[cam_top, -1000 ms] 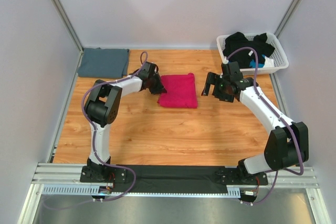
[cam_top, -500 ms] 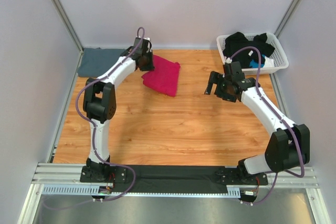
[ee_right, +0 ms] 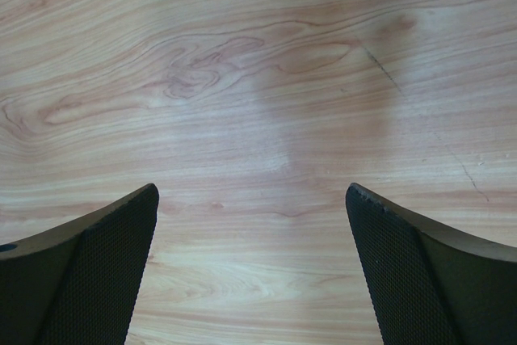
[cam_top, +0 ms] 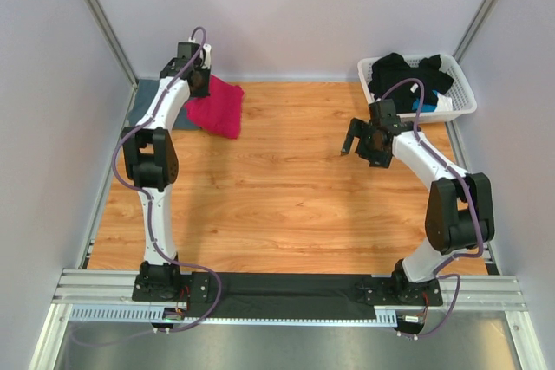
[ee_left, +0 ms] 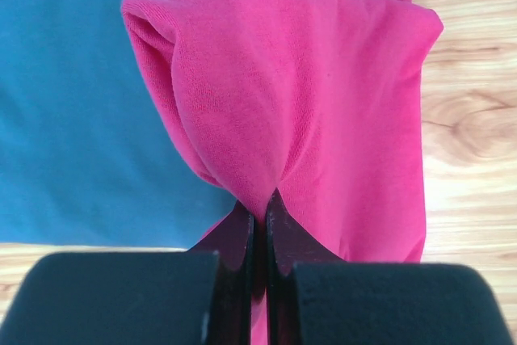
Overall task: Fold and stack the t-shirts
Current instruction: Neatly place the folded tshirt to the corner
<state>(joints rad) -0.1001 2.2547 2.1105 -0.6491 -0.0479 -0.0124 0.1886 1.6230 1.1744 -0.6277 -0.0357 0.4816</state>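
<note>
— What are we seeing closest to us?
— The wooden table (cam_top: 286, 205) is running out bare from the near edge. Our right gripper (ee_right: 250, 193) is hovering over it at mid-right, jaws spread wide, gripping nothing.
— And beyond that?
— Our left gripper (ee_left: 260, 199) is pinching a bunched fold of the magenta-pink t-shirt (ee_left: 315, 94). The cloth is spreading partly over the folded blue-grey t-shirt (ee_left: 81, 119) in the far left corner and partly over wood. From above, our left arm (cam_top: 165, 110) is covering part of both.
— Anything farther?
— The white basket (cam_top: 464, 97) is sitting in the far right corner with dark clothes (cam_top: 401, 71) heaping inside, well apart from both shirts.
</note>
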